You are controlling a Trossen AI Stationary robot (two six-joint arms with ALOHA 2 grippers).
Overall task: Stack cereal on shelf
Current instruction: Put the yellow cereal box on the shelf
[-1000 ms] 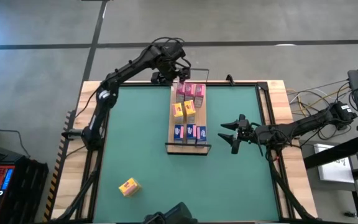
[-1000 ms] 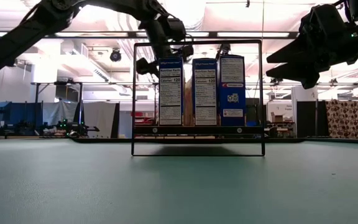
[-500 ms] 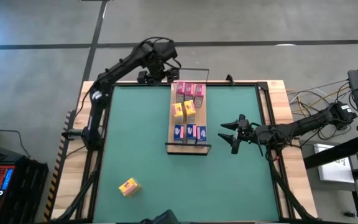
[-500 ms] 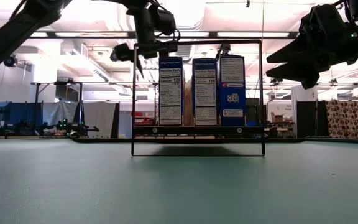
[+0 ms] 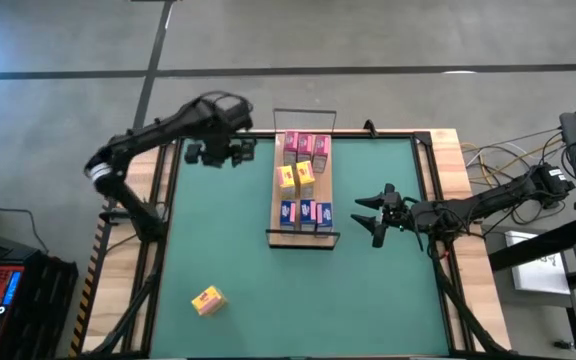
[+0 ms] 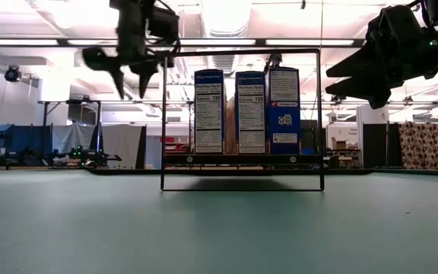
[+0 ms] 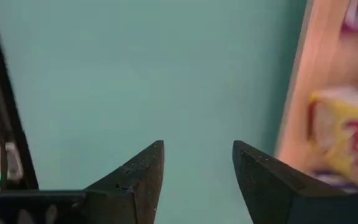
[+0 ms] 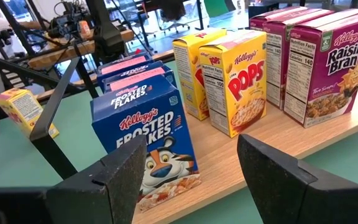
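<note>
The shelf (image 5: 271,200) is a long light-wood board with black wire rails at its short ends, lying on the green table. On it stand pink boxes (image 5: 307,147) at the far end, yellow boxes (image 5: 297,177) in the middle and blue boxes (image 5: 306,212) at the near end. One yellow box (image 5: 207,299) lies on the table near the front left. My left gripper (image 5: 223,154) is open and empty, above the table left of the shelf's far end. My right gripper (image 5: 360,212) is open and empty, right of the blue boxes.
The shelf's near wire rail (image 6: 242,52) frames the blue boxes (image 6: 242,110) in the low view. Open green table lies left of the shelf (image 7: 135,74) and in front of it. The right wrist view shows the loose yellow box (image 8: 23,109) beyond the shelf.
My left gripper has drawn away from the pink boxes at the shelf's far end and gone toward the table's left edge, staying above the table. The boxes on the shelf stand as before. My right gripper has kept still.
</note>
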